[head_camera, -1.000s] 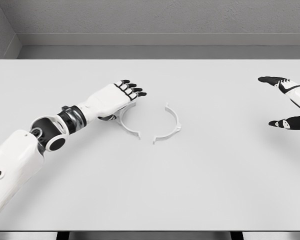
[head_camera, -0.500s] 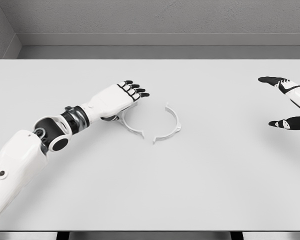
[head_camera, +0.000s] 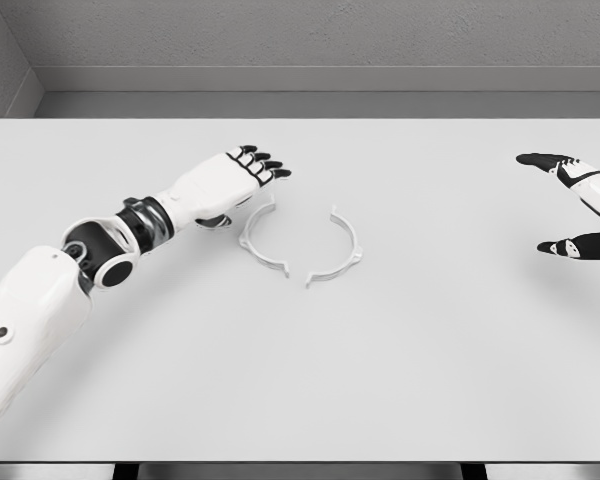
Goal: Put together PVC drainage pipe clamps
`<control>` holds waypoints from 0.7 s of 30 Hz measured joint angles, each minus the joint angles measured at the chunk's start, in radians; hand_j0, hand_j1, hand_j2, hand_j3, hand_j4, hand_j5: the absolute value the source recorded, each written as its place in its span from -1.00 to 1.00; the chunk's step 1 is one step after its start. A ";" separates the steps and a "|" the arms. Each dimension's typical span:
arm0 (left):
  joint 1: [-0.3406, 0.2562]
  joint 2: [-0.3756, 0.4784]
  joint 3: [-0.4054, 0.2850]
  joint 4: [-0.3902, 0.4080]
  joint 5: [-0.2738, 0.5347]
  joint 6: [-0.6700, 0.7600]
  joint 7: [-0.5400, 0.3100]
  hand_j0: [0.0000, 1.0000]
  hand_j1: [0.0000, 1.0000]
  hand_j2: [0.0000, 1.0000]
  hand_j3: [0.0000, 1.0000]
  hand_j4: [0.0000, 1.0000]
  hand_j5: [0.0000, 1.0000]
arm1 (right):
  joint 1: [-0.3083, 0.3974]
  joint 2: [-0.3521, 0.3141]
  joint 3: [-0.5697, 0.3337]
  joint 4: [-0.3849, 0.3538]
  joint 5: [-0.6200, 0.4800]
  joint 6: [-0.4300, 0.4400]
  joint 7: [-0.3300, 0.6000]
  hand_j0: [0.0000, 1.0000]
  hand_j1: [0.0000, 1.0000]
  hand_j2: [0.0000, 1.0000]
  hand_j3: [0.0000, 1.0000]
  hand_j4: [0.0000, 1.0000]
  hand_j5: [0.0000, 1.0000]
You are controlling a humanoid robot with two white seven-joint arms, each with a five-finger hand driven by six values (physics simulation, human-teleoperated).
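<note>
The head view looks down on a broad, pale grey table (head_camera: 300, 380) with a grey wall behind it; the table's near edge sits just above the bottom of the frame. Near the middle lie two thin white plastic half-ring clamp pieces, each a curved arc with small tabs at its ends. The left white half-ring clamp piece (head_camera: 259, 247) opens toward the right, and the right white half-ring clamp piece (head_camera: 342, 252) opens toward the left, so their hollow sides face one another. Their ends stand apart, with a gap at the top and a smaller one at the bottom, and both lie flat on the table. The left hand (head_camera: 232, 180), white with black fingertips, hangs just up and left of the left piece, its fingers extended and loosely together, holding nothing; whether the thumb, tucked in shadow beneath the palm, touches the clamp's upper end is hard to make out. Its white arm runs down to the lower left corner, where the shoulder is cut off. The right hand (head_camera: 580, 205) shows at the far right edge, well apart from the clamps, only partly in frame: dark fingers above and a dark thumb below are spread wide and empty, the rest cut off.
</note>
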 measured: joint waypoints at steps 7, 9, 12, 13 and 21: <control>0.000 -0.017 -0.003 0.012 -0.002 0.000 0.000 1.00 1.00 1.00 1.00 1.00 1.00 | 0.000 0.000 0.000 0.001 0.000 0.000 0.000 1.00 1.00 1.00 1.00 1.00 1.00; 0.000 -0.019 -0.003 0.013 -0.002 0.000 0.000 1.00 1.00 1.00 1.00 1.00 1.00 | 0.000 0.000 0.000 0.001 0.000 0.000 0.000 1.00 1.00 1.00 1.00 1.00 1.00; 0.000 -0.023 -0.005 0.012 -0.004 -0.001 0.000 1.00 1.00 1.00 1.00 1.00 1.00 | 0.000 0.000 0.000 0.001 0.000 0.000 0.000 1.00 1.00 1.00 1.00 1.00 1.00; 0.000 -0.024 -0.007 0.011 -0.004 -0.002 0.000 1.00 1.00 1.00 1.00 1.00 1.00 | 0.000 0.000 0.000 0.001 0.000 0.000 0.000 1.00 1.00 1.00 1.00 1.00 1.00; 0.002 -0.035 -0.016 0.003 -0.006 -0.006 -0.001 1.00 1.00 1.00 1.00 1.00 1.00 | 0.002 0.000 0.000 0.001 0.000 0.000 0.000 1.00 1.00 1.00 1.00 1.00 1.00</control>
